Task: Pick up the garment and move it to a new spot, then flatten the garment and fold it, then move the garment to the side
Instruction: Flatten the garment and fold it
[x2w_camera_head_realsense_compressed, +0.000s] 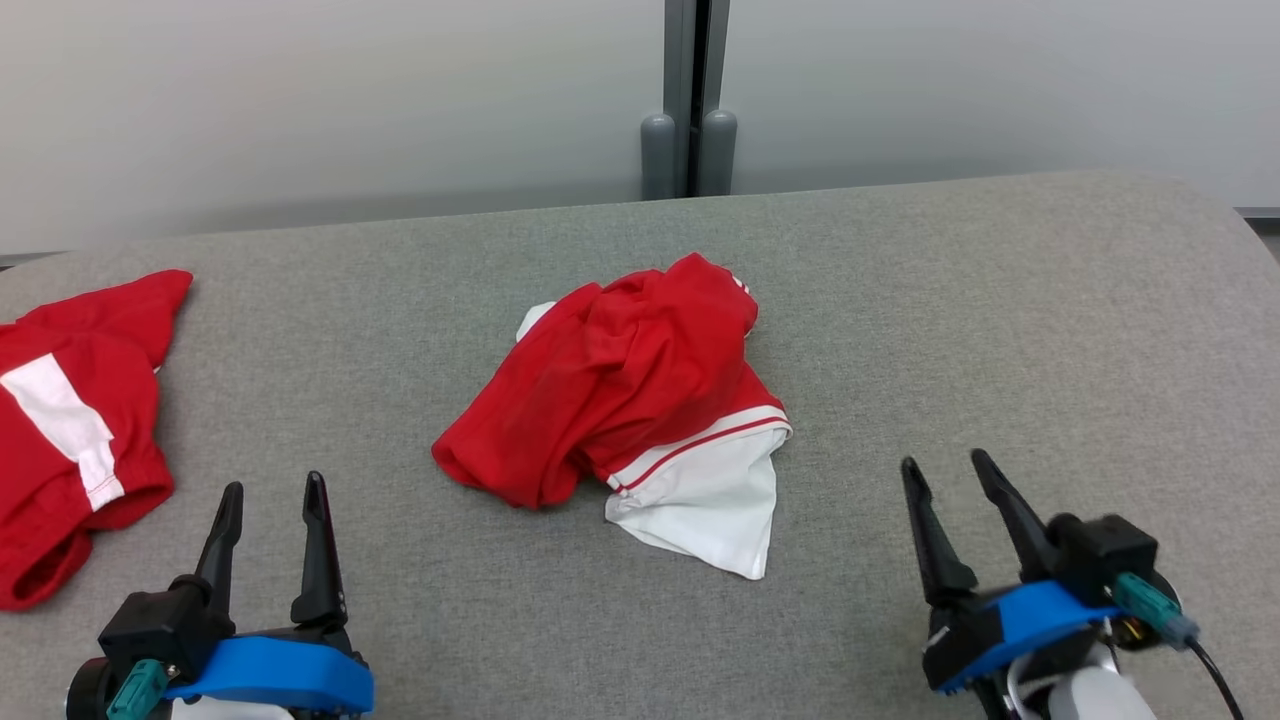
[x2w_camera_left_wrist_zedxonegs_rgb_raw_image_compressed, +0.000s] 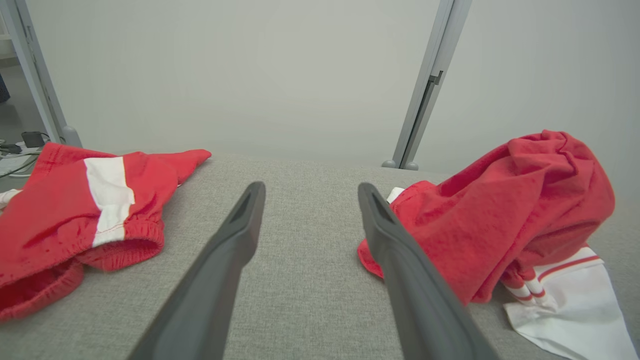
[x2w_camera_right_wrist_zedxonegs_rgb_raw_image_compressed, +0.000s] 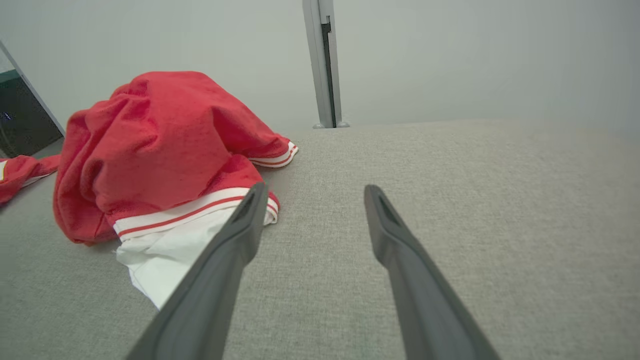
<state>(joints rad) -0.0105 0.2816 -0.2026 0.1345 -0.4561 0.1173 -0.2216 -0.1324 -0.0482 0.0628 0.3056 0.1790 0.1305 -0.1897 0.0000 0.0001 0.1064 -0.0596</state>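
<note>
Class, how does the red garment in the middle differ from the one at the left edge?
The middle garment is bunched into a heap; the left garment lies flatter. The middle garment shows a broad white panel, the left garment a narrow white stripe. Both are red and white.

Garment lying at the middle of the desk, other garment lying at its left edge, left pincer pointing between them from the near side, right pincer pointing at the near right, post standing behind.
</note>
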